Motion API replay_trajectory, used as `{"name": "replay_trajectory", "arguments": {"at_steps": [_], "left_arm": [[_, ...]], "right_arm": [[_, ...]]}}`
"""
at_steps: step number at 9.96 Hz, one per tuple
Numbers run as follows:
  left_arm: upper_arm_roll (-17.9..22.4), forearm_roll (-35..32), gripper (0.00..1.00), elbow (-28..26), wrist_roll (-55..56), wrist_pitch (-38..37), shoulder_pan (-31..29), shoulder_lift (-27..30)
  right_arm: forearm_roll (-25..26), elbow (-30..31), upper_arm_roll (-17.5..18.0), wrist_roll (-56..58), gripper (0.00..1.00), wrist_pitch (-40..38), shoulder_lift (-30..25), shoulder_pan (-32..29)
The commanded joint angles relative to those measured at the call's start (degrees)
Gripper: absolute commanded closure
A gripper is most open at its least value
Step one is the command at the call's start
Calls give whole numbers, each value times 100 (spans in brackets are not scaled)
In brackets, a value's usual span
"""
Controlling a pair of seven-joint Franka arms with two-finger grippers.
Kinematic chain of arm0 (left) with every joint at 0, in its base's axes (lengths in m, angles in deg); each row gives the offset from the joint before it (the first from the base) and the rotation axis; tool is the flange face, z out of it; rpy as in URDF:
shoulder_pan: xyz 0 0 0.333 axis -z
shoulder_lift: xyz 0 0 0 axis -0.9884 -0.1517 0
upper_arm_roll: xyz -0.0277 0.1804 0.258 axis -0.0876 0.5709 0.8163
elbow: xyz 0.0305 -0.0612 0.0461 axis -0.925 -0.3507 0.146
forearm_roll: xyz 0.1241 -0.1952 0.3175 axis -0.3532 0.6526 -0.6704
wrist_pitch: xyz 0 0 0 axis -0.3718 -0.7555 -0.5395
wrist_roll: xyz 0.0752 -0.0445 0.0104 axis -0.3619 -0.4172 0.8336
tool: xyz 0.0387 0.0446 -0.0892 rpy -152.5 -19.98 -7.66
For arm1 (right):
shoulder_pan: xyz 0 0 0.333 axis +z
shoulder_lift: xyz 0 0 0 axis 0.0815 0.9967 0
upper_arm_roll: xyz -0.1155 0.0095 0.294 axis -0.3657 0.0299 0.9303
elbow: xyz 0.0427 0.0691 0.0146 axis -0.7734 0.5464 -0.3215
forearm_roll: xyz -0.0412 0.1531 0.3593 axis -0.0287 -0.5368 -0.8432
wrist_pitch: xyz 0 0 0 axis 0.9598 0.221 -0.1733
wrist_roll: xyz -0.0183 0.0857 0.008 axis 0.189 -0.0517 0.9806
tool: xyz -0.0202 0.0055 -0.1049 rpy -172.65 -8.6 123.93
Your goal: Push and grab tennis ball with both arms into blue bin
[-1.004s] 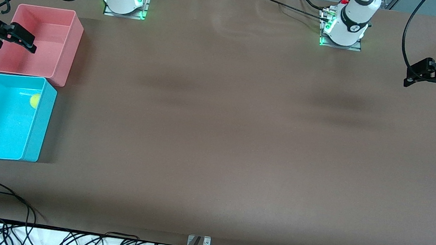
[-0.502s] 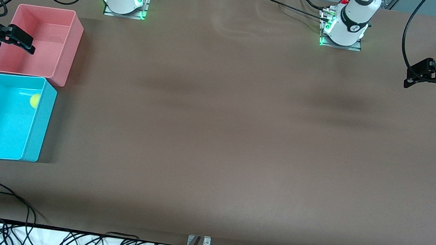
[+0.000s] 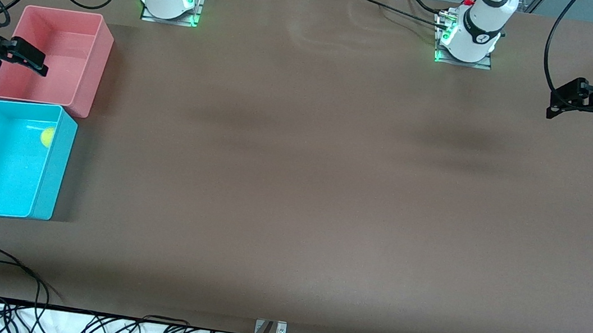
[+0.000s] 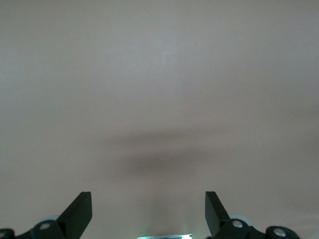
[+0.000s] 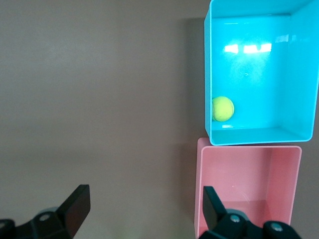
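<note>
With the small fuzzy yellow-green tennis ball (image 3: 47, 136) lying inside the bright cyan-blue plastic bin (image 3: 54, 170) against its wall, little seems left to spoil, unless the spread-jawed right gripper (image 3: 20, 57) over the pink plastic bin (image 3: 94, 74) dips and knocks a tub, while the left gripper (image 3: 563, 102), jaws spread, waits above bare table.

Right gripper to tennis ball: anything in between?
Only bin walls. The right gripper, open, is over the pink bin; the tennis ball lies in the adjoining blue bin. Front and right wrist views show it.
</note>
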Motion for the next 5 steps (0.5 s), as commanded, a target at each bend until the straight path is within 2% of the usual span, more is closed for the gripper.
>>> {"name": "replay_trajectory", "arguments": {"at_steps": [1,5], "left_arm": [[14,-89,0,214,-12,-108,56,-114],[14,-80,0,214,-12,-108,65,-114]], "right_arm": [[17,-177,-39,-55,0,19,63,39],[34,-194,-39,-212,0,82,72,22]]}}
